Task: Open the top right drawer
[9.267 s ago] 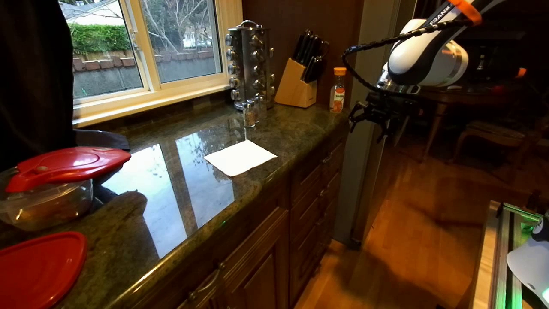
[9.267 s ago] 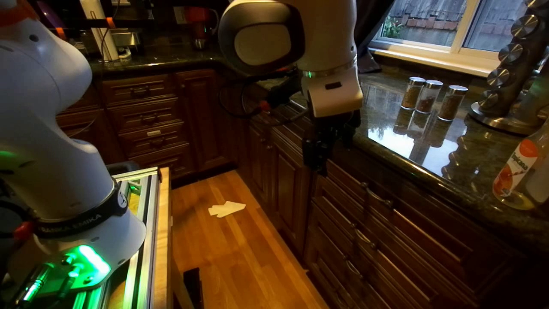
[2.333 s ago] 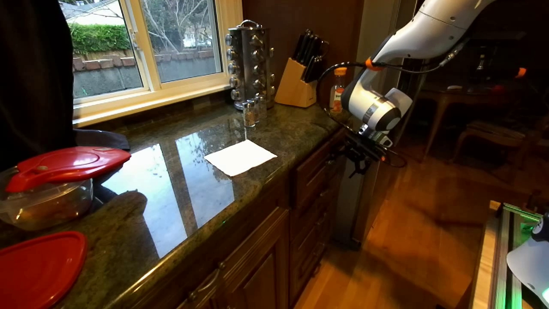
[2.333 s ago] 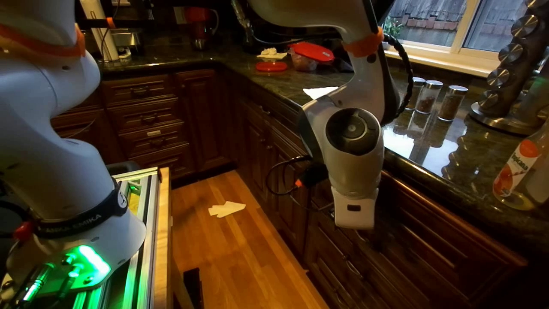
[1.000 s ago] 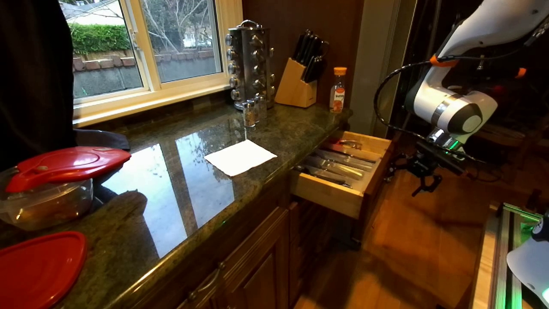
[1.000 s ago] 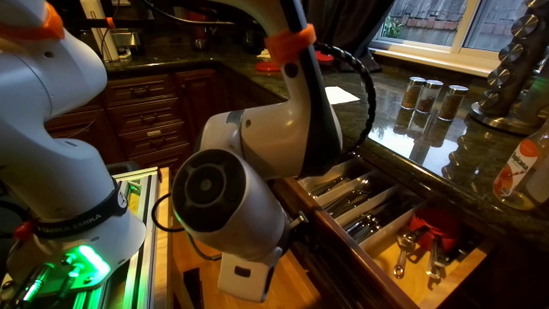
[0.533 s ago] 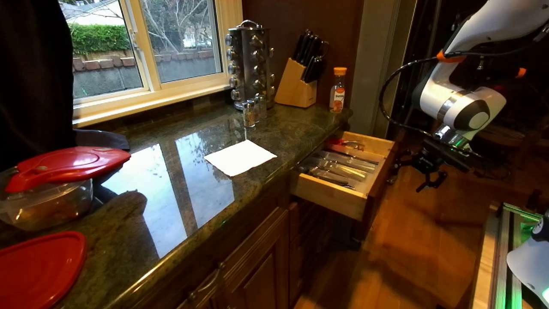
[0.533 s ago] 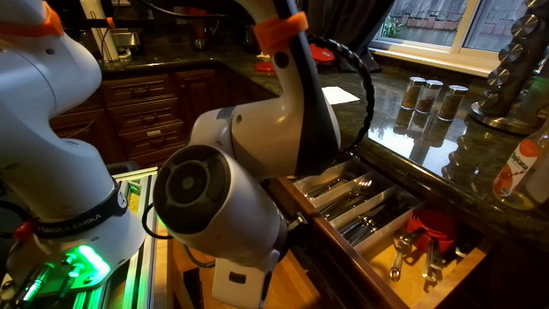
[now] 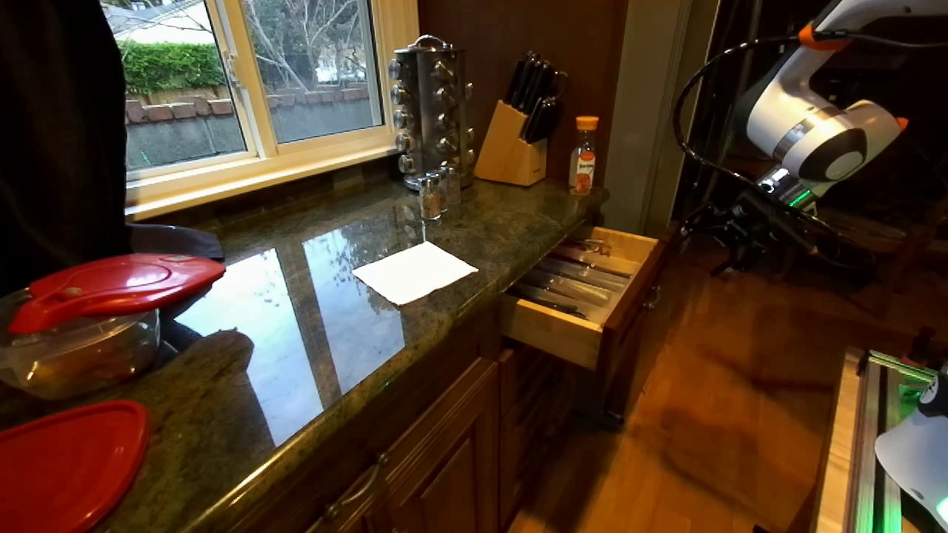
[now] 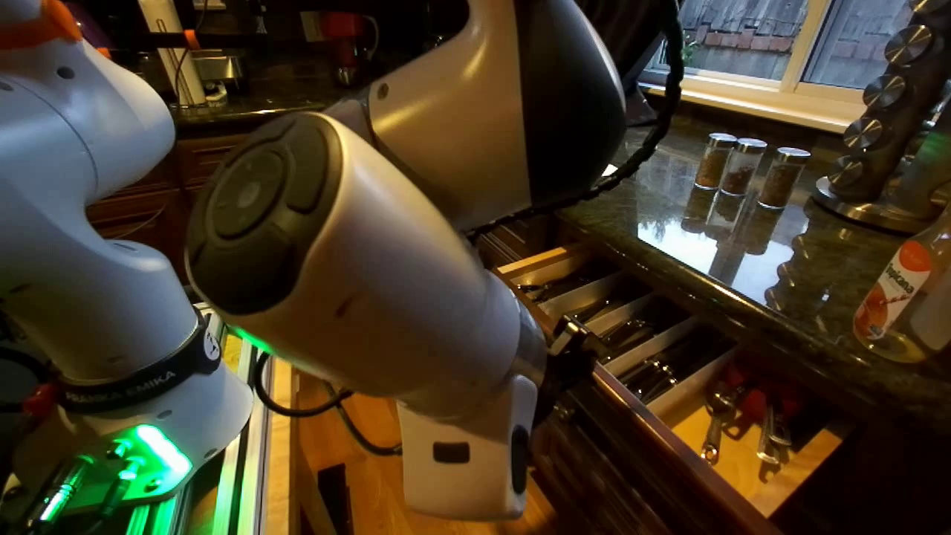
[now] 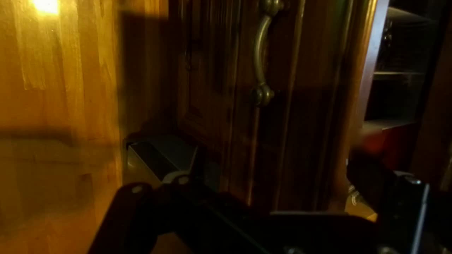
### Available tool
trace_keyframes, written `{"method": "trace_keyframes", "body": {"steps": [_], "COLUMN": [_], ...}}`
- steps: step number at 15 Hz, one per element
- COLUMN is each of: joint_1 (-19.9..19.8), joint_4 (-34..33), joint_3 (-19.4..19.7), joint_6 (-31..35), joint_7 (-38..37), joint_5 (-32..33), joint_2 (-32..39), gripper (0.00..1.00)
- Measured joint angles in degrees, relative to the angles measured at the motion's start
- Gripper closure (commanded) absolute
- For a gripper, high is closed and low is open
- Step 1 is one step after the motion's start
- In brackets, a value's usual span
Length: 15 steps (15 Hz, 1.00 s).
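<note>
The top right drawer (image 9: 552,333) stands pulled out under the counter, its pale box showing cutlery. In an exterior view its dark front's top edge (image 10: 669,437) runs beside my wrist, with utensils and red cups inside. My gripper (image 9: 702,250) is open and empty, above and just outside the drawer front. In the wrist view my gripper (image 11: 274,155) has its fingers wide apart, one over the outer side of the dark front panel (image 11: 310,106), one over the drawer's inside. I cannot tell whether they touch. The curved metal handle (image 11: 260,53) is free of the fingers.
The granite counter edge (image 9: 444,326) overhangs the drawer. On the counter are a white paper (image 9: 415,272), spice jars (image 9: 437,194), a knife block (image 9: 511,148) and a juice bottle (image 9: 583,159). My base's table (image 9: 837,444) stands across the wooden floor.
The drawer was shut at first, slightly out 2.3 s ago, then far out. In the last half second my gripper has left the handle and risen, and the drawer has slid back in slightly.
</note>
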<state>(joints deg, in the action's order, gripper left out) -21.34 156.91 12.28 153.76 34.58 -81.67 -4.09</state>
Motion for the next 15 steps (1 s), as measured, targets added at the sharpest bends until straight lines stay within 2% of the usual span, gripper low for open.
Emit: {"method": "trace_keyframes", "body": {"steps": [3,6,11,15], "joint_1": [1.5,4.2,6.8,6.6], "joint_4": [0.2,0.0,-0.6,-2.9], "joint_3": [0.0,-1.6,-10.7,-14.2], "joint_6": [0.0,0.9,10.2,15.5], "joint_7": [-2.2,-5.5,-9.9,-9.7], "joint_5": [7.7,17.1,28.2,38.3], "joint_2": [-3.3,-6.5,-8.9,-5.9], "gripper": [0.00,0.00,0.00,0.00]}}
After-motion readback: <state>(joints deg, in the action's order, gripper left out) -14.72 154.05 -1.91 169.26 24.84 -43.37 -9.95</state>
